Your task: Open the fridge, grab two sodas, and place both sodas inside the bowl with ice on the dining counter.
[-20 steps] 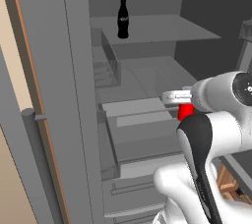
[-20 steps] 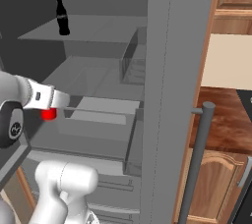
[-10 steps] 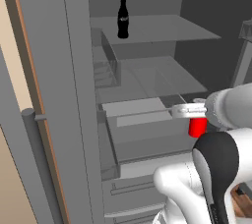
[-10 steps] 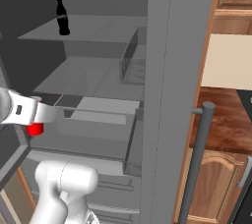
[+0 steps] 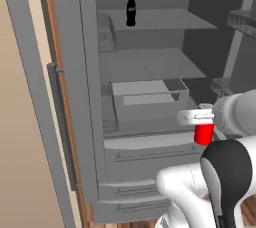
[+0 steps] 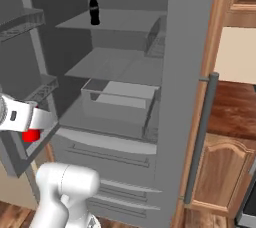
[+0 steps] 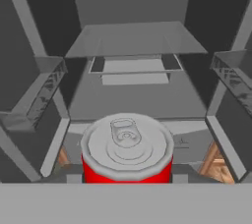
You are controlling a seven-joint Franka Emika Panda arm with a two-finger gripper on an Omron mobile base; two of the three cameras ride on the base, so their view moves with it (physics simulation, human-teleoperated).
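Red can (image 7: pixel 127 149) sits upright between the fingers (image 5: pixel 204 128), which are part-closed on it, just outside the open fridge (image 5: pixel 150 97). Black bottle (image 5: pixel 131 9) stands upright on the top shelf, well above and behind.

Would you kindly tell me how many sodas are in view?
2: the black cola bottle stands on the fridge's upper shelf; the red can is held in the claw, outside the shelves.
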